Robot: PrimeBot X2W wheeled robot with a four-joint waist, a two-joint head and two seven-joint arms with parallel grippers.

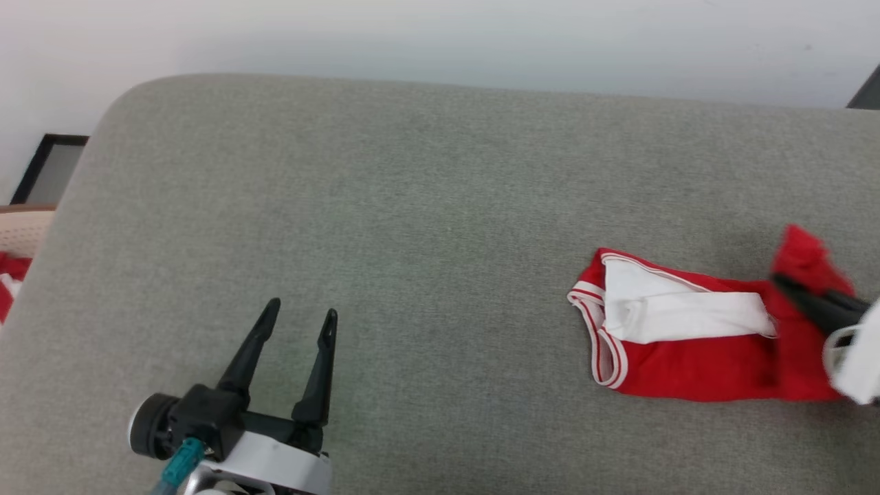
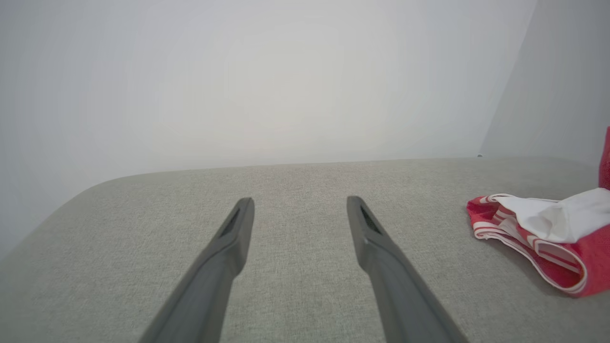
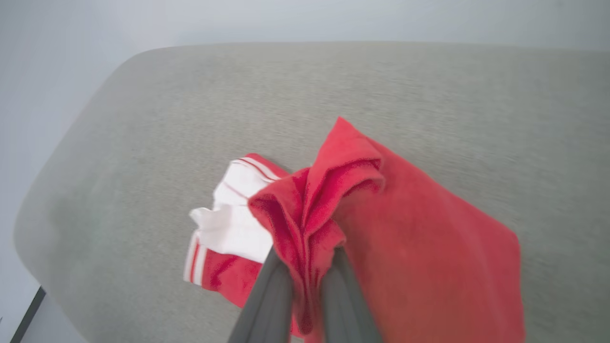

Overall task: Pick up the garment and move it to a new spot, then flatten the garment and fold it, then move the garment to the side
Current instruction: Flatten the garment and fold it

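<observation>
The garment (image 1: 687,357), a red T-shirt with white sleeves and striped trim, lies folded at the right of the grey padded surface (image 1: 426,206). My right gripper (image 1: 790,285) is shut on a bunched red fold at the garment's right end, lifting that part up. In the right wrist view the red cloth (image 3: 333,205) is pinched between the two dark fingers of the right gripper (image 3: 305,267), and the white sleeve (image 3: 233,224) hangs lower left. My left gripper (image 1: 302,313) hovers open over bare surface at the lower left, far from the garment. The left gripper (image 2: 300,202) holds nothing, with the garment (image 2: 543,238) at far right.
The grey surface has a rounded far-left corner (image 1: 130,96) against a pale wall. Past its left edge sit a dark-framed object (image 1: 48,165) and something red and pale (image 1: 10,268) lower down. A wide bare stretch of the surface lies between the two grippers.
</observation>
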